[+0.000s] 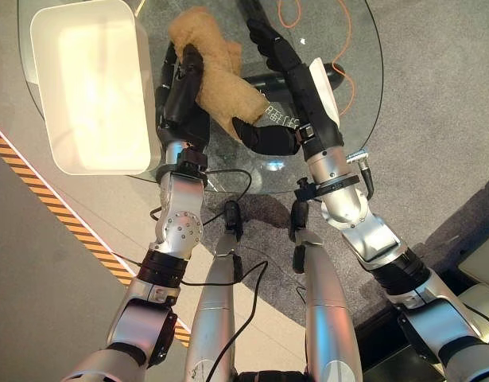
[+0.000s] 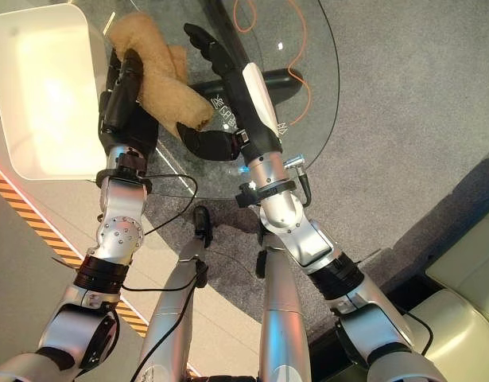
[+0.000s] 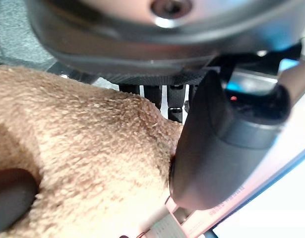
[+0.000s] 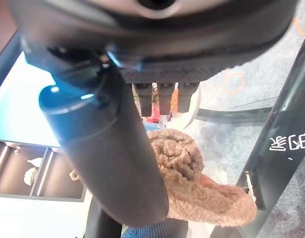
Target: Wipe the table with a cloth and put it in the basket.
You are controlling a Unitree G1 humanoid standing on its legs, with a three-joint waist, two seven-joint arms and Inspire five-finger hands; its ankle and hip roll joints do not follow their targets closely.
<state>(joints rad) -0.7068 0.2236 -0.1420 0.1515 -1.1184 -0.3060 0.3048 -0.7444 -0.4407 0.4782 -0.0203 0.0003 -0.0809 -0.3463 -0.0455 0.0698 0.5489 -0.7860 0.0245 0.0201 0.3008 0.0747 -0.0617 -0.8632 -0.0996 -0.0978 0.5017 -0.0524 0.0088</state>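
Cloth (image 1: 216,76), tan and fluffy, is held bunched above your round glass surface (image 1: 351,48), just right of the white basket (image 1: 89,87) that sits at the surface's left edge. Your left robot hand (image 1: 180,83) has its fingers curled over the cloth's left side, gripping it. Your right robot hand (image 1: 280,56) rests beside the cloth with fingers stretched out straight, its thumb (image 1: 264,137) lying against the cloth's near end. Nothing is in the basket.
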